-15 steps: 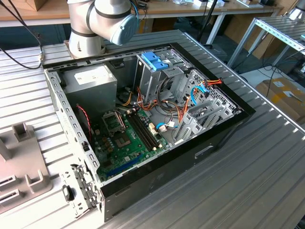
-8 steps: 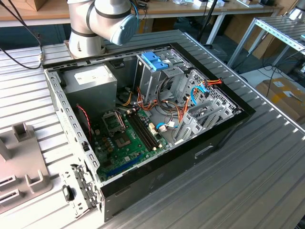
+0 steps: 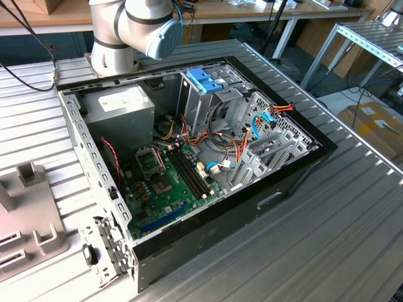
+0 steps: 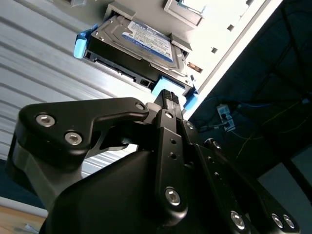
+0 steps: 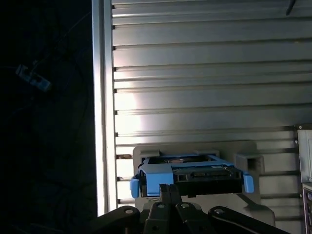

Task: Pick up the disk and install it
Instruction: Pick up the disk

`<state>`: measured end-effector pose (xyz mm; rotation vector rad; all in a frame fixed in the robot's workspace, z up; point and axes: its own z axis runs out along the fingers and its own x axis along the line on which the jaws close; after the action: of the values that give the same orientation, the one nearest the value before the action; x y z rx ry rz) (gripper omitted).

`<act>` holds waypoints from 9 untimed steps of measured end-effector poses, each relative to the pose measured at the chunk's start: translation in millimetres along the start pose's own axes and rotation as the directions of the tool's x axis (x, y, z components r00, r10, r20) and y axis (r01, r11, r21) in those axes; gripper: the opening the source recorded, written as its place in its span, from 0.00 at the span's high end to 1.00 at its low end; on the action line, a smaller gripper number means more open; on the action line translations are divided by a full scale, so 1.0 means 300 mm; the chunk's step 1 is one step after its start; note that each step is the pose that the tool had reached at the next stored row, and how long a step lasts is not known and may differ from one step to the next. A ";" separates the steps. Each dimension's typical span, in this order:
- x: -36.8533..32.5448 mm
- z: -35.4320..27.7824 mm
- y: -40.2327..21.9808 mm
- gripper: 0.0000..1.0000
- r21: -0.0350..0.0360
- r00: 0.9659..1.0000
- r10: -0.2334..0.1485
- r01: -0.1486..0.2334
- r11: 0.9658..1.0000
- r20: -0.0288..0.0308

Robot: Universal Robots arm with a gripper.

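Claw [image 4: 167, 94] pinched together, tips by blue edge of the disk [image 4: 141, 39] — seated in grey cradle [image 5: 248, 162]

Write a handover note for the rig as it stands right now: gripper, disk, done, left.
Gripper: shut, by the disk's blue frame. I can't tell whether it pinches the frame.
Disk: lies in a grey holder on the ribbed table, in both wrist views.
Case: open on the table in the exterior view.
Done: gripper is by the disk.
Left: pick-up and install; the disk is not yet out of the holder.
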<state>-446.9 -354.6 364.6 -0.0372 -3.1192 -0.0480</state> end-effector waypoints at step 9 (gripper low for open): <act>0.000 0.001 0.000 0.89 0.004 0.972 -0.235 0.235 0.972 -0.008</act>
<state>-446.9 -354.6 364.3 0.3328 -3.0982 -0.0435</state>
